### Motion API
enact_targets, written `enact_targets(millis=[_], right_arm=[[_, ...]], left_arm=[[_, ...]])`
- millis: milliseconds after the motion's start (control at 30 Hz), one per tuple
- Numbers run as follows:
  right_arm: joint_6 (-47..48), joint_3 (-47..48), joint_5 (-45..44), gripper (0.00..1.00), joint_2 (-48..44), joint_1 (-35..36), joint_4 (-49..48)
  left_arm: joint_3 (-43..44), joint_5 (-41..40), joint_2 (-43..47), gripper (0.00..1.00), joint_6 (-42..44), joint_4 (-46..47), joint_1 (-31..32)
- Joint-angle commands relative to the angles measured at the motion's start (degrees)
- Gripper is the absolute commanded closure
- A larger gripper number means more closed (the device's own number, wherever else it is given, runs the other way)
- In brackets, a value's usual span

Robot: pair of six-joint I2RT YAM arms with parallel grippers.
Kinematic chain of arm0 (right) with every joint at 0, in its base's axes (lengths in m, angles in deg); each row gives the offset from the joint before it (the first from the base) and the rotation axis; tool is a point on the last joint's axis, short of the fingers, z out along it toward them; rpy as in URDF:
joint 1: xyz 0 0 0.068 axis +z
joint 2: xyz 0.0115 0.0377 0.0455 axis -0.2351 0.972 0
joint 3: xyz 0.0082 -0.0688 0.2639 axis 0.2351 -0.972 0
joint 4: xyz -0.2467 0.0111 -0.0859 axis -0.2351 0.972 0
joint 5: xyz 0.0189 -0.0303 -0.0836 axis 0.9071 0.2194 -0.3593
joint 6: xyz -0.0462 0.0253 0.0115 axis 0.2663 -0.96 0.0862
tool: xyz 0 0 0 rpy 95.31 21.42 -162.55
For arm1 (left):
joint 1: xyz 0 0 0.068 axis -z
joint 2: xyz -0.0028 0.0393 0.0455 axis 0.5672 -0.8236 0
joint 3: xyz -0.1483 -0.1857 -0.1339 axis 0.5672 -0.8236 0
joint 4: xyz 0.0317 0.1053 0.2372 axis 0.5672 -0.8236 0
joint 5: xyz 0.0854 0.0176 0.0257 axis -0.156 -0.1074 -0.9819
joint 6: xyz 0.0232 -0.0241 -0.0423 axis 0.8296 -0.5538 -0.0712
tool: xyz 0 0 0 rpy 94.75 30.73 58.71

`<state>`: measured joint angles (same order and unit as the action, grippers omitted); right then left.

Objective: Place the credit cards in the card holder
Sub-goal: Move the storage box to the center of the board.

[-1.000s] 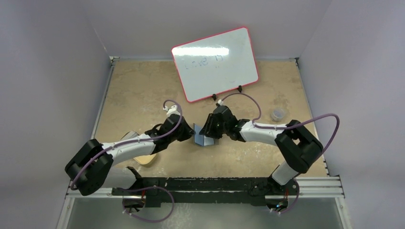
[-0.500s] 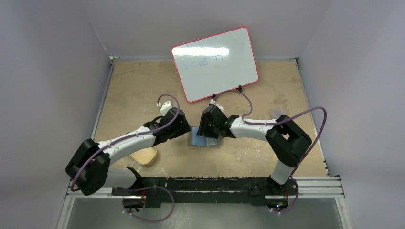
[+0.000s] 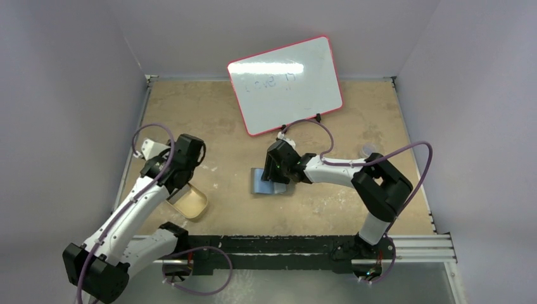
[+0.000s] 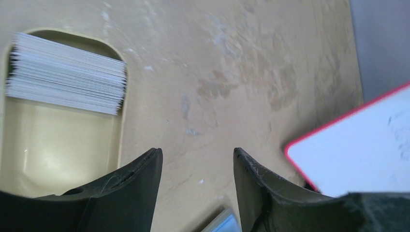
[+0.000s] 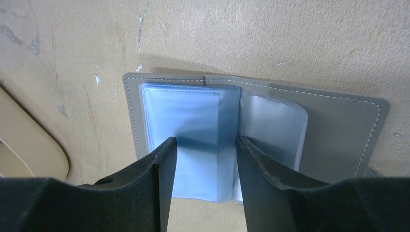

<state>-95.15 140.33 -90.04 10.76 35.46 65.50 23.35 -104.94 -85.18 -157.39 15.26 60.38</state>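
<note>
- Since the earlier frames the left arm has swung out from the middle of the tan, scuffed table point(image 3: 190, 114) to its left side, while the right arm has stayed over the middle
- Left gripper point(image 4: 196, 193): fingers spread wide with nothing between them, hanging just beside the gold rounded-corner metal tin point(image 4: 48, 159)
- Credit cards point(image 4: 67, 72): a thick stack of thin, white-edged rectangular cards lying at one end of the tin, with the rest of the tin floor bare
- Card holder point(image 5: 338, 130): a small grey bifold wallet with blue-grey clear sleeves, lying open and flat near the middle of the table, well apart from the tin
- Right gripper point(image 5: 205, 188): fingers apart, set over the thicker bundle of sleeves, which shows between them; it appears to keep the pages open, but whether the tips press on the plastic cannot be told
- Red-rimmed whiteboard point(image 3: 285, 85): propped at the back of the table, no part in the task
- Step in hand (judged): fetching a card, with the left arm at the supply and the card holder kept ready by the right
- Next move calls for: lowering the spread fingers to the stack, closing on one card only, since cards this thin and tightly stacked may lift in pairs, then carrying it to an open sleeve while the pages stay held
</note>
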Motion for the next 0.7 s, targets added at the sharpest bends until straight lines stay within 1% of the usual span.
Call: enact_targets(millis=[0,167,267,400,467,533,633,667], right_arm=[[1.8,-0.2,-0.2,0.49,1.4,0.4,1.9],[2.8,-1.1,0.0,0.49,1.3,0.5,0.9],[3.3,-1.7,0.9,0.50,1.3,0.5,-0.2],[3.7,-2.4,2.0,0.50,1.2,0.4,-1.2],[3.7,-2.8,2.2,0.50,1.0,0.5,-2.0],[3.8,-3.2,2.2,0.50,1.1,0.5,-2.6],[3.8,-3.6,2.4,0.50,1.1,0.5,-2.7],[3.7,-3.8,2.7,0.50,1.0,0.4,-2.7]], left_arm=[[4.3,-4.8,-1.1,0.44,-14.6,-14.8,-7.8],[3.5,-0.9,0.8,0.41,-18.0,-16.3,-18.7],[2.9,-3.4,2.0,0.40,-21.3,-19.6,-22.3],[2.0,-9.7,3.0,0.43,-22.8,-23.0,-23.7],[0.5,-11.3,2.8,0.45,-23.6,-24.7,-23.9],[-1.8,-11.3,2.6,0.48,-25.3,-26.9,-24.1],[-4.2,-10.9,2.6,0.50,-26.4,-27.6,-24.4],[-4.7,-10.8,2.6,0.52,-26.7,-27.9,-24.6]])
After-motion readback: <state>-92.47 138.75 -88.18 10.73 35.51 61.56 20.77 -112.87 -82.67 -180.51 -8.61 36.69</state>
